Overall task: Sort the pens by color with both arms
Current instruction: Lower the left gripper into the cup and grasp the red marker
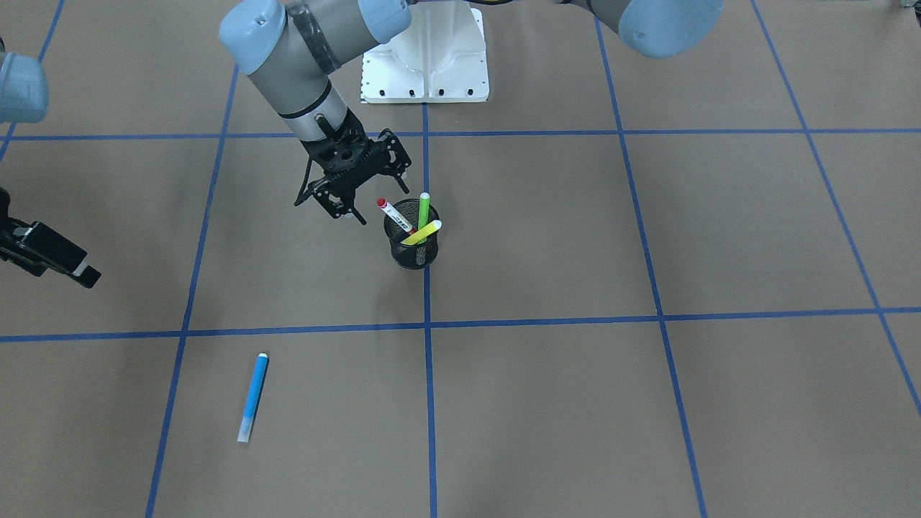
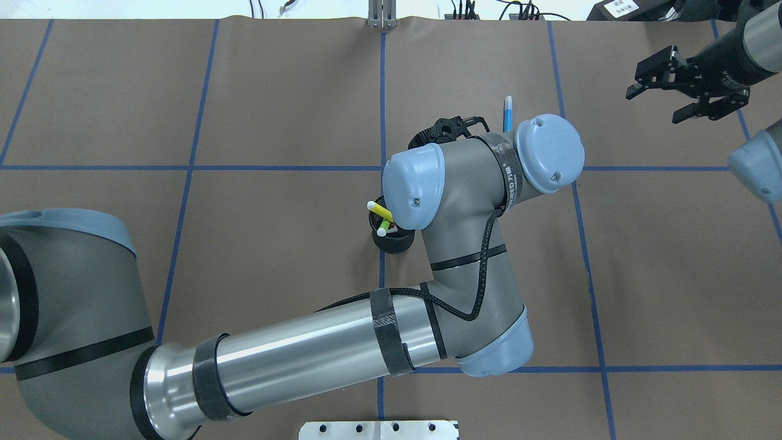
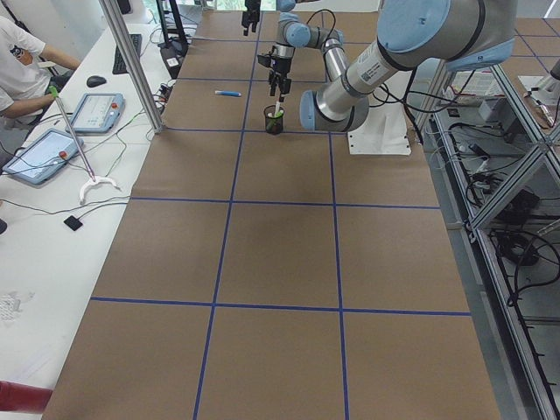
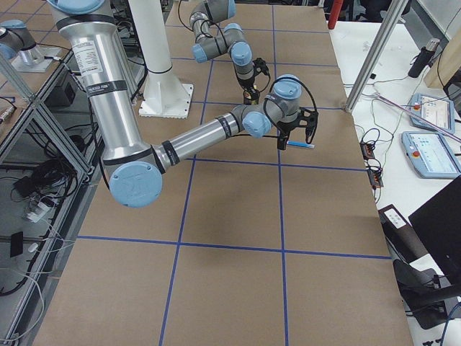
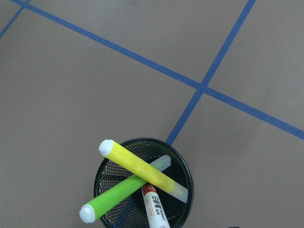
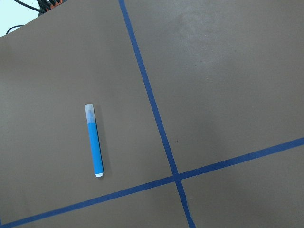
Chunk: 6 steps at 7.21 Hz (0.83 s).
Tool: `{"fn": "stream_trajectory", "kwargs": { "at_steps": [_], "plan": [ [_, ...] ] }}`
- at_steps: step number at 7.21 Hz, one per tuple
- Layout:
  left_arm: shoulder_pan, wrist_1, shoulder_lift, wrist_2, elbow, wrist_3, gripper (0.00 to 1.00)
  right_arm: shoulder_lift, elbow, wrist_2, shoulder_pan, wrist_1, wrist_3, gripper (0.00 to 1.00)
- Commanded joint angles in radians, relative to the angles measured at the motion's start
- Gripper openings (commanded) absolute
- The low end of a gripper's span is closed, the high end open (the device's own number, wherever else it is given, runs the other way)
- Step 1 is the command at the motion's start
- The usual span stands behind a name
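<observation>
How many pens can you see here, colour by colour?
Blue pen: 1
Lime green pen: 1
Yellow pen: 1
White pen with red cap: 1
Total: 4 pens

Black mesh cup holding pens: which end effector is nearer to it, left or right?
Left. The left end effector hangs raised close beside the black mesh cup, on the robot's right of it. The right end effector is far off, further to that side.
</observation>
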Motion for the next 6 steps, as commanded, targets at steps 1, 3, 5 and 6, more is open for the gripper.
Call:
{"fn": "stream_trajectory", "kwargs": {
  "at_steps": [1, 3, 5, 6],
  "plan": [
    [0.003, 0.002, 0.003, 0.008, 0.009, 0.005, 0.82, 0.002, -0.005, 0.0, -0.002, 0.0, 0.0, 1.0],
    [0.007, 0.002, 0.005, 0.008, 0.007, 0.005, 0.62, 0.002, -0.008, 0.0, -0.005, 0.0, 0.0, 1.0],
    [0.015, 0.001, 0.006, 0.008, 0.007, 0.005, 0.57, 0.005, -0.019, 0.0, -0.012, 0.002, 0.002, 1.0],
    [0.02, 0.001, 0.006, 0.01, 0.007, 0.005, 0.57, 0.008, -0.024, 0.001, -0.014, 0.002, 0.003, 1.0]
  ]
}}
